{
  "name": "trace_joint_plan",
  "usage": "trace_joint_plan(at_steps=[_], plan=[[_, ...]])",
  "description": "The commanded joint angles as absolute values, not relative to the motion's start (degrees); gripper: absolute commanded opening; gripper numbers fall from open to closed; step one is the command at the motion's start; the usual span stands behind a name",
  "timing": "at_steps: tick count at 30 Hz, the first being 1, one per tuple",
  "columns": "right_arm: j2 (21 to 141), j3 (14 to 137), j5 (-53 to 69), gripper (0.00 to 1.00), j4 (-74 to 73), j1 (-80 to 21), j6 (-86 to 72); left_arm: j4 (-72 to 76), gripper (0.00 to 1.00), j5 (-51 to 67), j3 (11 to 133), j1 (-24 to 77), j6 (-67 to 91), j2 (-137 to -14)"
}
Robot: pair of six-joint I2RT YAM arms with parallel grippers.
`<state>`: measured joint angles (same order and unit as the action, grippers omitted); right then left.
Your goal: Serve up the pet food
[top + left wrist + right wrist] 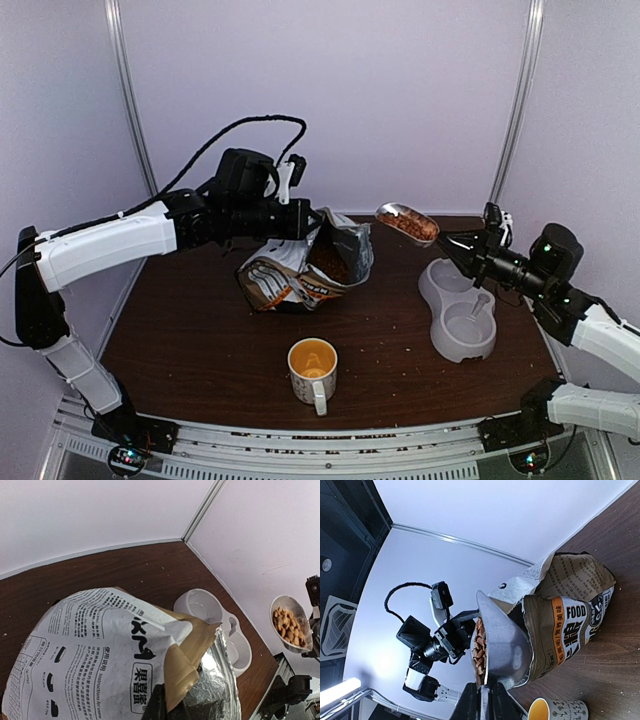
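Observation:
The pet food bag (305,265) lies open at the table's middle back, white, tan and orange with black characters; it also shows in the left wrist view (100,660) and the right wrist view (570,610). My left gripper (312,220) is shut on the bag's top edge (185,670). My right gripper (450,243) is shut on the handle of a metal scoop (407,222) filled with reddish-brown kibble (479,647). The scoop hangs in the air to the right of the bag, above and left of the grey double bowl (458,310).
A white mug with orange lining (313,370) stands near the front middle. Crumbs lie scattered on the dark wood table (200,340). The double bowl sits near the table's right edge. White walls close off the back and sides.

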<state>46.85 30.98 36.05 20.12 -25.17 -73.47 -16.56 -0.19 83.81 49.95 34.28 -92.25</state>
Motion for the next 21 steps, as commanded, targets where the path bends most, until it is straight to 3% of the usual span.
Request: trace_joint_plan(at_steps=[1, 12, 21], plan=[[43.49, 28.34, 34.2, 0.0, 19.06, -19.35, -73.02, -11.39, 0.0, -0.11, 84.36, 49.48, 34.54, -89.86], [41.64, 15.57, 29.1, 0.0, 18.01, -0.65, -72.18, -11.34, 0.0, 0.24, 83.27, 49.49, 33.05, -88.13], [42.31, 17.98, 19.18, 0.0, 1.68, 0.88, -61.4, -11.08, 0.0, 1.26, 83.4, 49.51, 31.4, -87.74]])
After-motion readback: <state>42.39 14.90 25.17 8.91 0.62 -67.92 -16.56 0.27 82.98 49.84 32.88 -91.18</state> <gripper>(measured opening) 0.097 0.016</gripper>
